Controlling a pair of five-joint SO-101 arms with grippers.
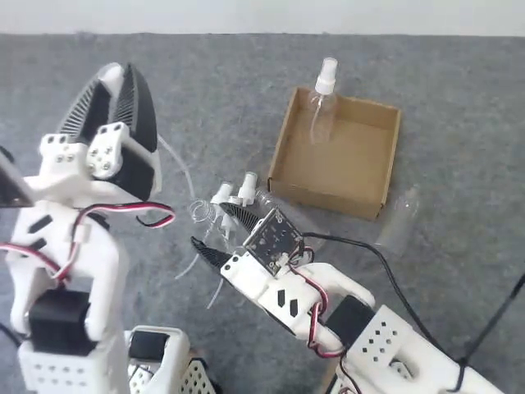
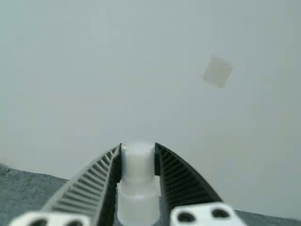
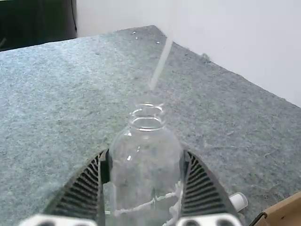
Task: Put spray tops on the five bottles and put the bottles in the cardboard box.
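My left gripper point(image 1: 123, 75) is raised at the left and shut on a white spray top point(image 2: 136, 188). The top's thin dip tube point(image 3: 160, 66) hangs down, its tip just above the open neck of a clear bottle point(image 3: 147, 136). My right gripper point(image 3: 145, 157) is shut on that bottle point(image 1: 201, 212), holding it upright to the left of the cardboard box point(image 1: 283, 148). One bottle fitted with a spray top point(image 1: 324, 98) stands in the box's far left corner.
Three loose spray tops point(image 1: 234, 190) lie on the grey felt beside the right gripper point(image 1: 211, 226). A clear bottle point(image 1: 402, 215) lies right of the box, and another point(image 1: 271, 201) lies by the box's near wall. A black cable point(image 1: 385, 263) crosses the mat at lower right.
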